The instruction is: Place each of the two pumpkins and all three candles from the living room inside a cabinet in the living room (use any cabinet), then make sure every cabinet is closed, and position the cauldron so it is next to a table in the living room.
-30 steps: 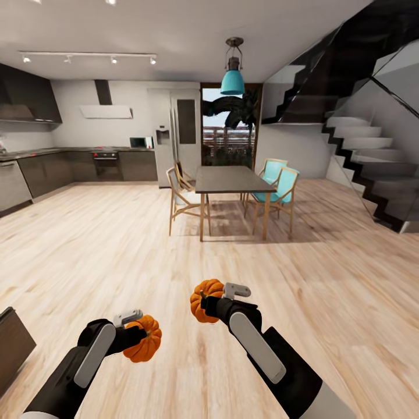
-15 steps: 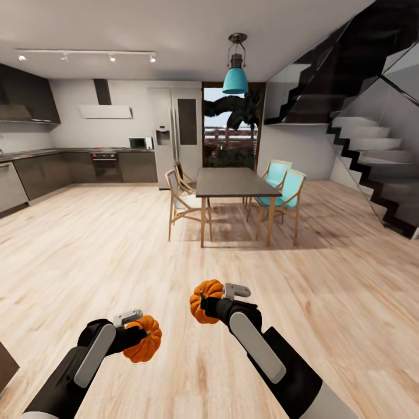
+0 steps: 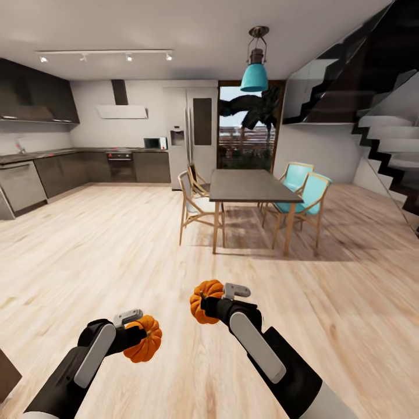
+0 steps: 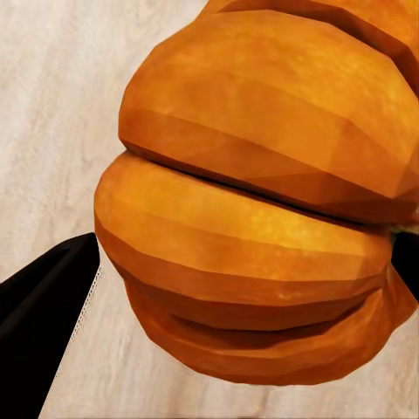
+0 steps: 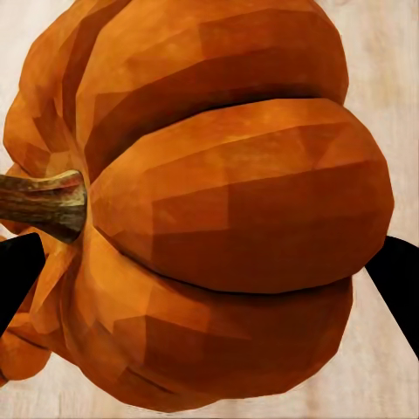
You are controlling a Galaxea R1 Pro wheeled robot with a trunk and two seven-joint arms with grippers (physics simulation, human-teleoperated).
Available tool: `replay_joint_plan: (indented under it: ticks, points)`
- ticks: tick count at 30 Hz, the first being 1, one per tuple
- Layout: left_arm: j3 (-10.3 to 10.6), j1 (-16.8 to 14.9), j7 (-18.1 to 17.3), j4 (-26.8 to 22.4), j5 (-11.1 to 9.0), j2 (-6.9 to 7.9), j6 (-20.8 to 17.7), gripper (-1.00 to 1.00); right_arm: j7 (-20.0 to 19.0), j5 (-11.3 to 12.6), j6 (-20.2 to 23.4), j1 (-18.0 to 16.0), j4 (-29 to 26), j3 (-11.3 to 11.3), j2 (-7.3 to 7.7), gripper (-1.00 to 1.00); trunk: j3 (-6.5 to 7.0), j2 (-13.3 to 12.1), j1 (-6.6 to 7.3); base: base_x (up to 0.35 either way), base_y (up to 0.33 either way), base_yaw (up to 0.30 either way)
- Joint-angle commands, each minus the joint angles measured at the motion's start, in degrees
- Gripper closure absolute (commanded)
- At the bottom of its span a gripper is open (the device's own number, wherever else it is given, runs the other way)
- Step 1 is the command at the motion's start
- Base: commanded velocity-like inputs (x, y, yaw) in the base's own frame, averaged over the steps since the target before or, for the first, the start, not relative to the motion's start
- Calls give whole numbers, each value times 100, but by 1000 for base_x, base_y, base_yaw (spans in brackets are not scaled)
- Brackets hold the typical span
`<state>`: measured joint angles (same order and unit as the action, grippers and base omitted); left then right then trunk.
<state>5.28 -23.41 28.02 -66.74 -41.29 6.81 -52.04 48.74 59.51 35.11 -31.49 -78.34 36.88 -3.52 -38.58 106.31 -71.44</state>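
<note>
Each of my arms carries one of the two pumpkins above the plank floor. My left gripper (image 3: 138, 336) is shut on a ribbed orange pumpkin (image 3: 144, 347) at the lower left of the head view; up close that pumpkin (image 4: 262, 201) sits between black fingers (image 4: 44, 305). My right gripper (image 3: 210, 302) is shut on the other pumpkin (image 3: 205, 299) near the centre; its brown stem (image 5: 39, 202) juts sideways from the orange body (image 5: 218, 209). The candles, the cabinet, the cauldron and the coffee table are out of view.
A dark dining table (image 3: 250, 185) with wooden and teal chairs (image 3: 305, 198) stands ahead. Grey-black kitchen units (image 3: 35, 177) line the left wall. A staircase (image 3: 384, 139) rises at the right. A dark-brown corner (image 3: 6, 372) pokes in at the lower left. Open floor (image 3: 116, 244) lies between.
The whole head view has swung to the left, so the dining table and kitchen sit further right in the picture. Both arms and their pumpkins keep the same pose.
</note>
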Motion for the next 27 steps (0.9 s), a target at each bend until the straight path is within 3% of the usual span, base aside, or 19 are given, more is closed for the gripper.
replay_joint_plan:
  ticks: [1,9,15,27]
  points:
    - [17,-6,65,-5,-64,5,1,100,48,26,9,-7,-7,3,0,100,-6,3,-3,326,-35,287]
    - [24,-6,70,-5,-55,-4,1,100,48,24,12,-7,-6,10,0,100,-6,3,-3,293,-159,291]
    - [26,-6,72,-13,-71,-7,1,100,53,24,13,-7,-6,12,0,100,-6,3,-3,79,-77,291]
    - [34,-6,78,-6,-69,-22,1,100,57,23,13,-6,3,12,0,100,210,-478,261,2,-2,291]
